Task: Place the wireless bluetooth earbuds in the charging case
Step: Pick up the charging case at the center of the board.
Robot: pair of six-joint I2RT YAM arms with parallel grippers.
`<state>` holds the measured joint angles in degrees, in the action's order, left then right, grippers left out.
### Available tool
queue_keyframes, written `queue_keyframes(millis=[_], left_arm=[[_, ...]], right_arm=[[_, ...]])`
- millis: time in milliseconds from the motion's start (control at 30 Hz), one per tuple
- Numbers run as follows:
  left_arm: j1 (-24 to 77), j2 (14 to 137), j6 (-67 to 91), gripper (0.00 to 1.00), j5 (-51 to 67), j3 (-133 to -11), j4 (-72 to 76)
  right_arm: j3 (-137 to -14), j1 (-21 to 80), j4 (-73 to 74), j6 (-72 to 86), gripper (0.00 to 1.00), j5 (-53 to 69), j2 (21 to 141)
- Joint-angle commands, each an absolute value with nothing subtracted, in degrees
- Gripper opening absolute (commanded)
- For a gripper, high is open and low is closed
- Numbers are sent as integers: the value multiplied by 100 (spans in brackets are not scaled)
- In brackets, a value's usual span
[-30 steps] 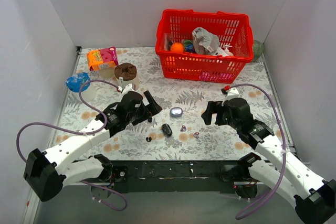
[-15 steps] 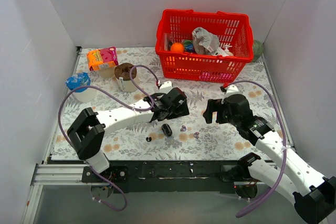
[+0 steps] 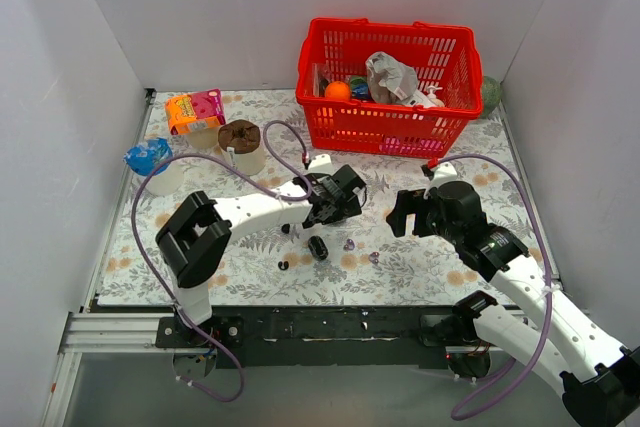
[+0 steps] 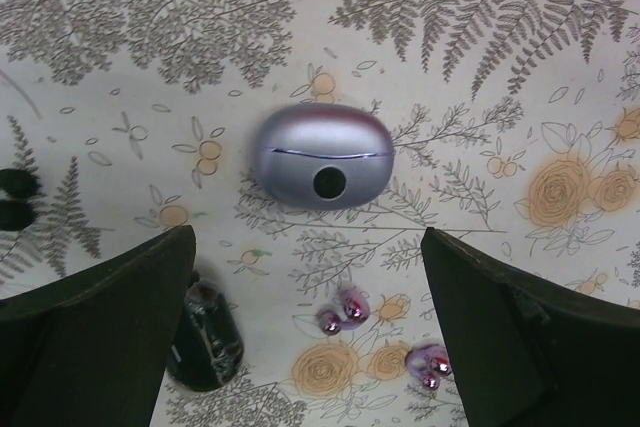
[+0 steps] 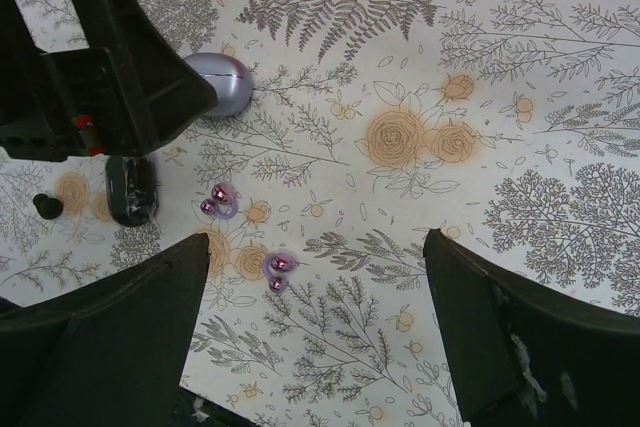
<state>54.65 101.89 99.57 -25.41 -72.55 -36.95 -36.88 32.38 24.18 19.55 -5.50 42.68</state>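
Over the desk (image 4: 120, 77) the left end effector (image 4: 308, 247) hangs wide apart above the seemingly shut case (image 4: 322, 155), right end effector (image 5: 318, 242) apart too, earbuds (image 4: 345, 309) loose just beside the case: best centre, descend straight, pinch case without nudging earbuds.

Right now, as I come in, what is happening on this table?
Nothing is held yet. The left gripper hovers open over the charging case, which lies on the table and looks closed. The two earbuds lie loose on the table on the side of the case nearer the arms, close to a stubby black piece. The right gripper hangs open near the earbuds, touching nothing.
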Motion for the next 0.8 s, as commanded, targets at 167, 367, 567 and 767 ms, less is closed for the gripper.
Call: queue_keyframes(millis=[167, 367, 567, 767], left_arm=[[5458, 10976, 10028, 98, -2645, -8059, -4015], [5449, 11302, 10187, 98, -2724, -8226, -4245], [5432, 11496, 10213, 98, -2795, -8402, -4386], [5353, 11671, 10151, 98, -2795, -8578, -4421]], right_arm=[[-3999, 3261, 2514, 1898, 95, -439, 4096], [-3938, 3261, 2549, 1916, 95, -431, 4017], [-3990, 3252, 2593, 1916, 95, -448, 3982], [-3990, 3252, 2637, 1916, 95, -457, 3903]])
